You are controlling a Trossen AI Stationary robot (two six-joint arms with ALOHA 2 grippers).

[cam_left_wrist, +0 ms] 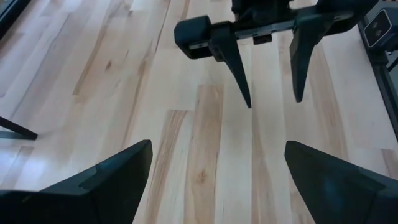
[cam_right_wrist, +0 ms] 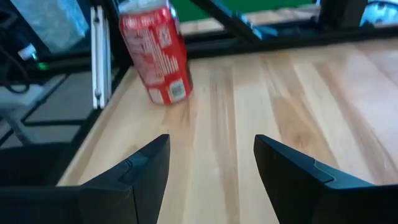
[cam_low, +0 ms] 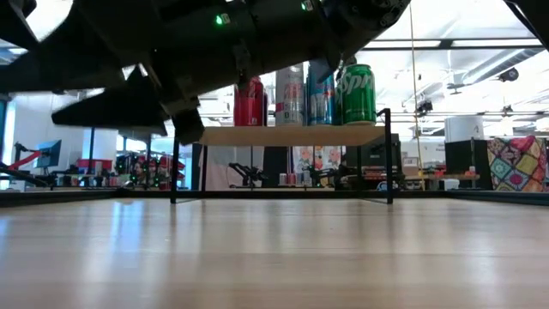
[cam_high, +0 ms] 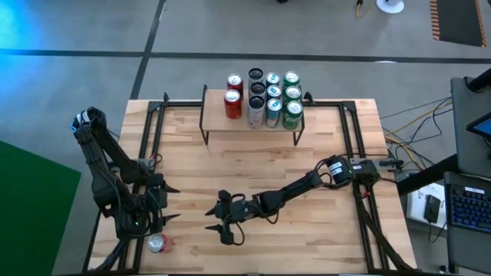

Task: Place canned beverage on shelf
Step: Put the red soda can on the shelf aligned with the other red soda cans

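A red canned beverage (cam_high: pixel 157 244) (cam_right_wrist: pixel 155 53) stands on its base near the table's near left corner. My right gripper (cam_high: pixel 209 220) (cam_right_wrist: pixel 211 168) is open and reaches in level from the right. It points at the can, which stands well ahead of the fingertips, so it touches nothing. My left gripper (cam_high: pixel 175 203) (cam_left_wrist: pixel 217 180) is open above bare table, just beyond the can, and faces my right gripper (cam_left_wrist: pixel 272 102). The shelf (cam_high: pixel 253 124) (cam_low: pixel 287 135) stands on thin black legs at the far edge and bears several cans (cam_high: pixel 265 96).
Black frame rails (cam_high: pixel 149 146) run along the table's left and right sides, and one passes close behind the red can (cam_right_wrist: pixel 96 56). Bare wood (cam_high: pixel 261 169) lies between the grippers and the shelf. The shelf's left part (cam_high: pixel 215 119) is bare.
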